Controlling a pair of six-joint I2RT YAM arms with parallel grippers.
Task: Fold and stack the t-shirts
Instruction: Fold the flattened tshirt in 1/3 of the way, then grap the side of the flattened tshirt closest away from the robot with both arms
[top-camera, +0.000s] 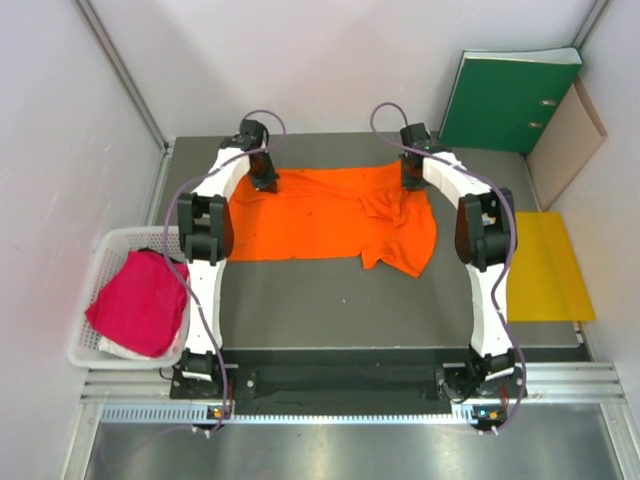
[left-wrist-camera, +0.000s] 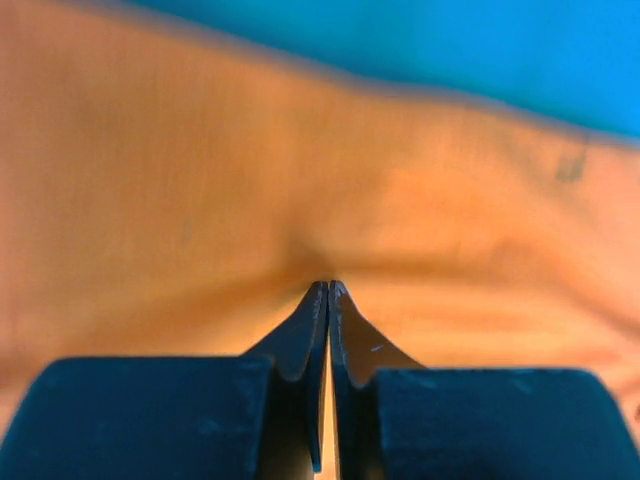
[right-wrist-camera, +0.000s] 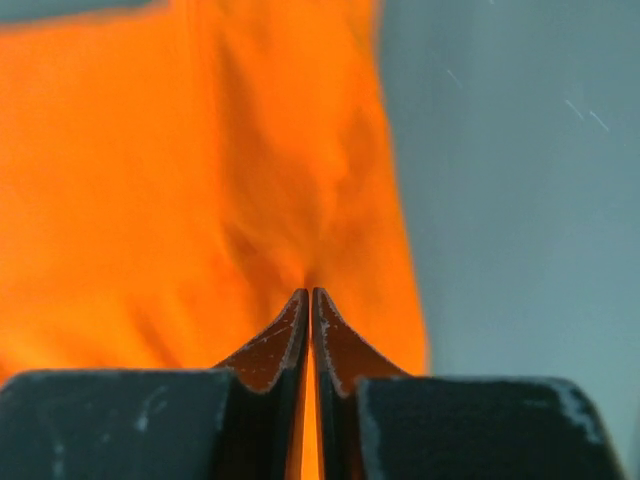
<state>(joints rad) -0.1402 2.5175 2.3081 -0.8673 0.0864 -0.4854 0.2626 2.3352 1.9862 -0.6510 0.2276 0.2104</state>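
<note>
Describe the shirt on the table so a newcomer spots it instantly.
On the dark table, look at the far half. The orange t-shirt lies spread flat there, its right end rumpled; the other, a magenta t-shirt, is bunched in the white basket.

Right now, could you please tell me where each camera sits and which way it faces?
Top external: above and behind the bases, facing down at the table; left arm and right arm show.
Left wrist: on the left arm, facing along its shut jaws into the orange t-shirt; only jaws show.
Right wrist: on the right arm, likewise, jaws shut on that shirt's edge, table beside.
Shared: all three see the orange t-shirt.
</note>
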